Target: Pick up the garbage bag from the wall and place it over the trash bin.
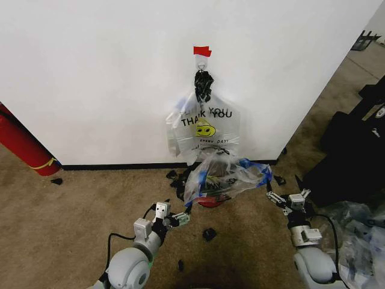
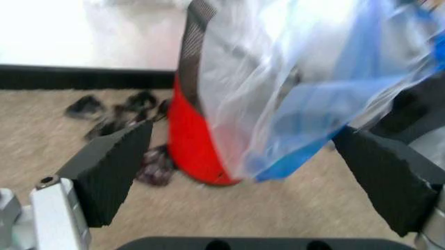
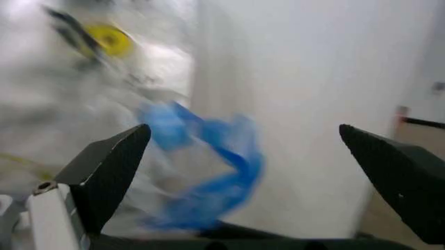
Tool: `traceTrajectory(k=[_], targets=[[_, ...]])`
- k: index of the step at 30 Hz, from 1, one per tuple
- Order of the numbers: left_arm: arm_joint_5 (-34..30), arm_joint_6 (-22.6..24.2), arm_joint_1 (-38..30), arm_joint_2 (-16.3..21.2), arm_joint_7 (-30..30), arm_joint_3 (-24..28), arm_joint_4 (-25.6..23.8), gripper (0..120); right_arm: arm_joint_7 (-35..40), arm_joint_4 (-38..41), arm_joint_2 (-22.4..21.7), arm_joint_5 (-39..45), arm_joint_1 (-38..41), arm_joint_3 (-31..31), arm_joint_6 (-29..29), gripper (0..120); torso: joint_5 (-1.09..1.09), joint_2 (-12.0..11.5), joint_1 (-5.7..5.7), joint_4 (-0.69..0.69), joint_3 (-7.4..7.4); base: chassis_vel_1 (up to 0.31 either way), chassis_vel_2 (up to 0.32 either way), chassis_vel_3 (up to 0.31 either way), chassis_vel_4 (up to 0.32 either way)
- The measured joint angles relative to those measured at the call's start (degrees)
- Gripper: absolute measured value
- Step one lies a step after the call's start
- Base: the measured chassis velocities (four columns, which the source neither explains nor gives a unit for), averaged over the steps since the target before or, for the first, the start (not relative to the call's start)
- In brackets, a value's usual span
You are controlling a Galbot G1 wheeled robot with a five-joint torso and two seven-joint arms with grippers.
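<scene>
Left gripper is held above the carpet, its fingers spread wide, just beside the bag's left lower edge without closing on it. That crinkly bag, clear with blue patches, is draped over the bin, whose black mesh and red band show beneath it, close to the wall's baseboard. Above hangs a "THANK YOU" bag from a hook. Right gripper is likewise spread apart at the bag's right blue edge.
</scene>
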Motion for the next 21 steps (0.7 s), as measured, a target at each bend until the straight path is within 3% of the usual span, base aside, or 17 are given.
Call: traceTrajectory(k=[5, 11, 15, 19, 21], targets=[[-3.73, -4.14, 0.49, 0.7, 5.55, -1.34, -0.26, 100, -7.98, -0.2, -0.01, 6.91, 0.3, 0.55, 1.69, 100, 0.0, 0.0, 0.0, 0.0, 0.0, 0.0, 0.0, 0.0, 0.0], [-5.06, -8.16, -0.3, 2.15, 10.13, -6.44, -2.2, 100, -6.34, 0.78, 0.15, 8.92, 0.39, 1.85, 2.74, 100, -0.01, 0.0, 0.0, 0.01, 0.0, 0.0, 0.0, 0.0, 0.0], [-5.07, -5.4, -2.43, 3.89, 7.05, -8.23, -3.37, 100, -2.64, 2.73, 0.52, 8.18, 0.06, 2.57, 2.55, 100, 0.0, 0.0, 0.0, 0.01, 0.0, 0.0, 0.0, 0.0, 0.0], [-5.99, 5.24, -9.67, 7.93, -2.21, -4.66, -1.3, 100, 0.67, 5.68, 1.58, 5.68, -0.65, 4.43, 2.28, 100, -0.01, 0.0, 0.0, 0.01, 0.01, 0.0, 0.0, 0.0, 0.0], [-7.22, 7.65, -13.31, 8.57, -3.83, -3.06, 0.76, 100, 1.84, 6.49, 2.06, 3.92, -0.75, 5.21, 2.32, 100, -0.03, 0.0, 0.0, 0.0, 0.0, 0.0, 0.0, 0.0, 0.0]])
